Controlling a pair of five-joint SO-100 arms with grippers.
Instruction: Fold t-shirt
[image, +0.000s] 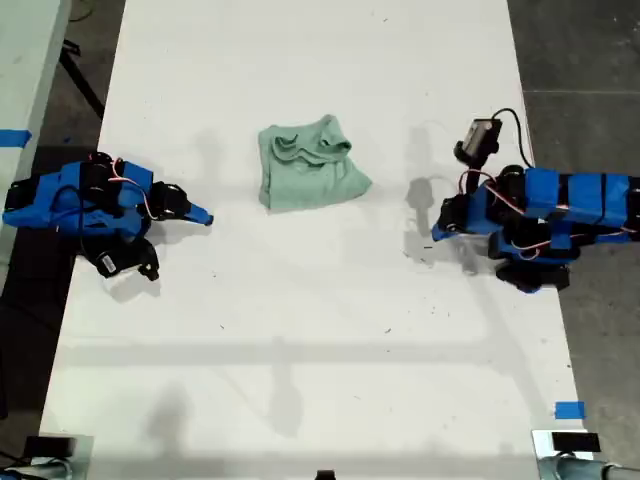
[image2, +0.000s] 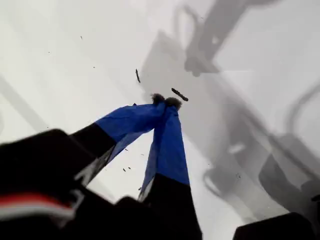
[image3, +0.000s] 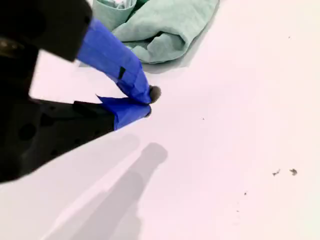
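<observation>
The pale mint-green t-shirt (image: 310, 168) lies bunched into a small, roughly square bundle on the white table (image: 320, 380), a little past its middle. My first gripper (image: 437, 232) rests at the exterior view's right, shut and holding nothing, its tips pointing toward the shirt but apart from it. In the first wrist view its blue fingers meet at the tips (image2: 166, 101) over bare table, with no shirt in sight. My second gripper (image: 205, 218) lies at the exterior view's left, also shut and holding nothing. Its tips (image3: 149, 102) sit a short way off the t-shirt (image3: 160, 30).
Dark floor borders the table on both sides of the exterior view. A blue tape mark (image: 568, 410) sits near the table's near right corner in that view. Small dark specks (image2: 179, 94) dot the surface by the first gripper's tips. Arm shadows fall across the table.
</observation>
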